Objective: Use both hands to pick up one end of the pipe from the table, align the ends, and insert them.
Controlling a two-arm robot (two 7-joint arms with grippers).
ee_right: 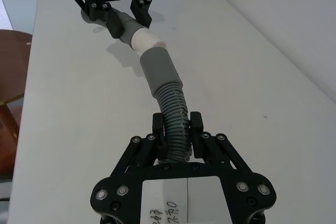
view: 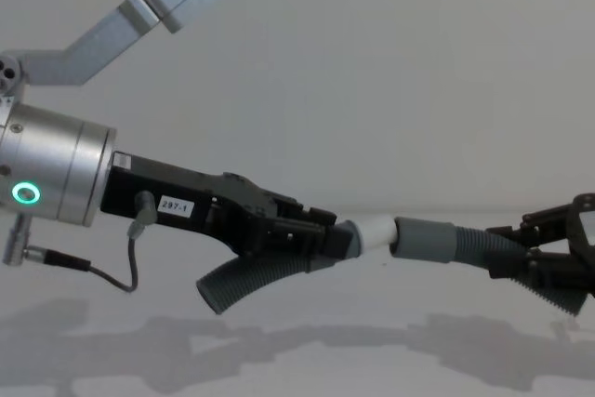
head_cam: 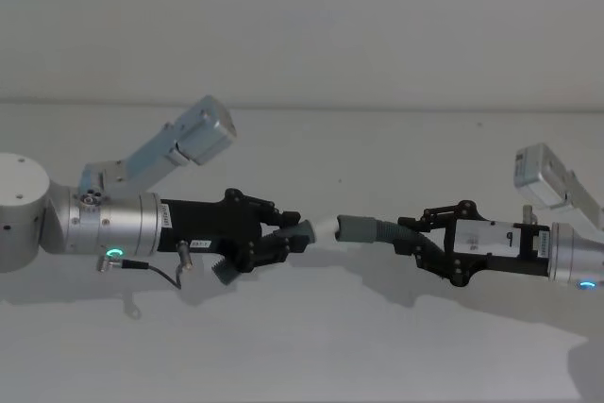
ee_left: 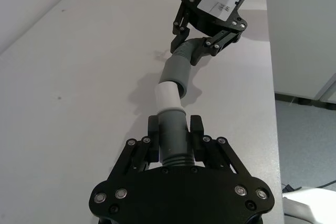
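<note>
Gripping ribbed hose pieces, left pincer (head_cam: 283,241), right pincer (head_cam: 415,233), whitish tip (head_cam: 324,228) meeting grey cuff (head_cam: 357,227).

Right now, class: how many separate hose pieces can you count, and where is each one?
2. One hose piece, with the whitish tip, is held in the left claw. The other hose piece, with the wider grey cuff, is held in the right claw. Both are above the table, ends meeting.

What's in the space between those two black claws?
The two hose pieces: the whitish tip from the left gripper meets the grey cuff from the right gripper, seen in the head view.
</note>
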